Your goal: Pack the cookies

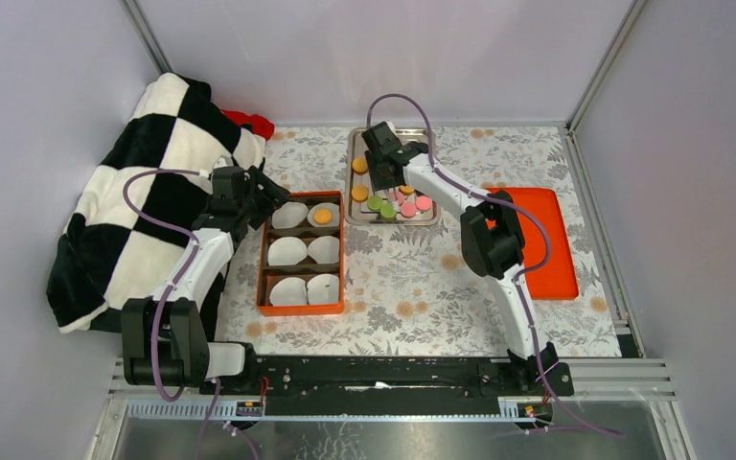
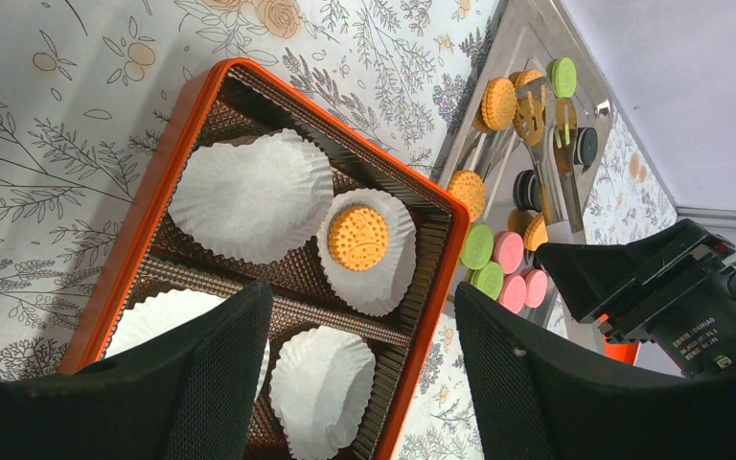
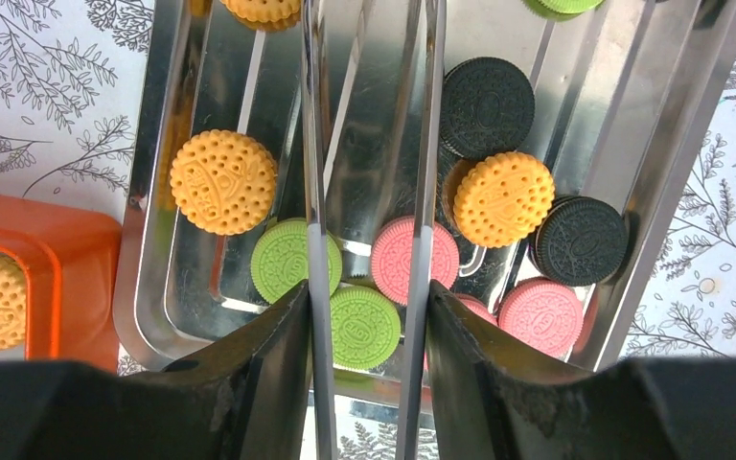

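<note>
Floral-printed cloth covers the tabletop (image 1: 412, 278), which is boxed in by pale walls. A black-and-white checked fleece blanket (image 1: 144, 211) is heaped at the left of the overhead view, and a flat orange plastic tray (image 1: 548, 244) lies at the right.

The cookies (image 3: 503, 198) are round sandwich discs with embossed, dotted faces and ribbed edges, in orange, green, pink and black. Being round, they have no long axis, and they lie face up. Most sit in a shiny steel tray (image 3: 158, 115) at upper centre of the overhead view, its long side running up and down the frame. The pink ones and some of the green ones cluster at its lower end, touching one another.

One orange cookie (image 2: 358, 238) rests flat in a pleated white paper liner (image 2: 398, 259). It occupies the right half of the top compartment of an orange box (image 1: 302, 310) just left of the steel tray. The box's long side also runs up and down, and each of its three compartments holds two liners.

The left gripper (image 2: 359, 307) hangs over the box, its black mesh-textured fingers (image 2: 153, 383) wide apart with nothing between them. The right gripper (image 3: 369, 115) is over the steel tray. Its long thin metal blades (image 3: 311, 144) run parallel up the wrist view, parted and gripping nothing, with bare steel and part of a pink cookie showing in the gap.
</note>
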### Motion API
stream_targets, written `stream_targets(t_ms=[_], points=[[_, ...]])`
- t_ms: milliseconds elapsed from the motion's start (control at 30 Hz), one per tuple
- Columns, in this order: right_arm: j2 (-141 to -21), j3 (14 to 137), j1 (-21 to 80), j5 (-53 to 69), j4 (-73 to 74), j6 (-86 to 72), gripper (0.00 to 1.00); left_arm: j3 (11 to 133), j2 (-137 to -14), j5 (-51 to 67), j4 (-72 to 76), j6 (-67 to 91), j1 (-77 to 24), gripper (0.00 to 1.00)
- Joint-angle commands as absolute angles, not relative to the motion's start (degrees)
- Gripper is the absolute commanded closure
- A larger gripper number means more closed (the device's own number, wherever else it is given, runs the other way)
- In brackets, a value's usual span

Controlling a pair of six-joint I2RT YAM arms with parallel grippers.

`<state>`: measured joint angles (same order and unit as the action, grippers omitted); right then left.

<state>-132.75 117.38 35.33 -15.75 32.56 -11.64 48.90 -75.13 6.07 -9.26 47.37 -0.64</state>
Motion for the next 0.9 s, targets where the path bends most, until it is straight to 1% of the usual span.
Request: stream_targets(t_ms=[0,33,200,333,600,767,867], points=[[-133.4,121.3,34.5,-14.5,33.9,-11.9,0.54,49.0,-74.8,6.6,-7.4,46.5,-0.5,0.25],[-133.2,121.5,34.4,-14.5,33.8,-11.8,0.55,48.9,-74.7,6.6,-7.4,46.5,-0.4,0.25],[-130.6,121.8,34.4,-13.8,32.5,-10.9,0.71,49.5,-74.4,6.9,-8.0,46.7,-0.5,0.25],[-125.9,118.5,34.5,-12.4,31.3,-11.4,0.77,50.7,-73.1,5.8,-9.5,46.6,-0.5,0.26],[-113.4,108.6,35.9,-9.7,29.2,-12.1,0.81,54.2,-72.1,4.3,-12.8,46.9,-0.4,0.26],[-107.1,104.6,40.8,-9.8,30.8,-11.5,0.82,61.3,-73.4,0.3,-18.1,47.3,-0.3,0.25],[-105.3,103.3,45.2,-8.0,32.2,-11.8,0.82,64.2,-74.6,2.5,-19.0,49.3,2.6,0.24]])
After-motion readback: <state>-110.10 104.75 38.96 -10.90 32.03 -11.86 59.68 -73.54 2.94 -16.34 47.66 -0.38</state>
